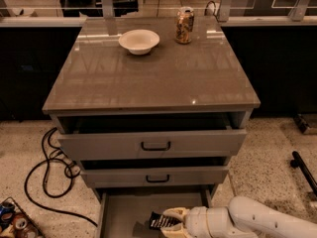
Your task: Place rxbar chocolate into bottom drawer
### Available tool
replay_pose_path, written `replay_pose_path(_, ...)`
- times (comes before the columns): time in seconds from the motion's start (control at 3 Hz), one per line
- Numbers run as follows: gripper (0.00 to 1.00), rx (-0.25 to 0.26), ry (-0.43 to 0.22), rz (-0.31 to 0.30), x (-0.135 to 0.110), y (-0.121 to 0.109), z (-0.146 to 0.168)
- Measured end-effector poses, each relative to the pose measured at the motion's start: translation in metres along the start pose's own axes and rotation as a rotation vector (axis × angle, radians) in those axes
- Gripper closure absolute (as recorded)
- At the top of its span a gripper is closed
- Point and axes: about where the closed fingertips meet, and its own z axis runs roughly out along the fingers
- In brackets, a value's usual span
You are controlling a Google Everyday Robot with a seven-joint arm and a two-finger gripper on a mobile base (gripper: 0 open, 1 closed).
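Note:
The rxbar chocolate point(159, 220), a flat bar in a black wrapper with white lettering, sits between the fingers of my gripper point(171, 221). The gripper is shut on it, low inside the open bottom drawer point(126, 209), just above its plain grey floor. My white arm point(247, 219) reaches in from the lower right. The bar's right end is hidden by the fingers point(174, 215).
Two upper drawers with black handles, top point(155, 146) and middle point(157, 178), stand slightly pulled out above the gripper. On the cabinet top are a white bowl point(139, 40) and a brown can point(184, 25). A black cable point(52, 167) lies on the floor at left.

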Motion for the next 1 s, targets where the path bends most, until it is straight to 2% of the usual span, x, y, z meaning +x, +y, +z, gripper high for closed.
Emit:
replay_pose_path(0.33, 1.00, 0.002, -0.012, -0.002, 0.001, -0.012, 0.009)
replay_pose_path(0.67, 1.00, -0.021, -0.080, -0.041, 0.003, -0.041, 0.034)
replay_pose_path(1.0, 1.00, -0.049, -0.156, -0.059, 0.017, -0.076, 0.070)
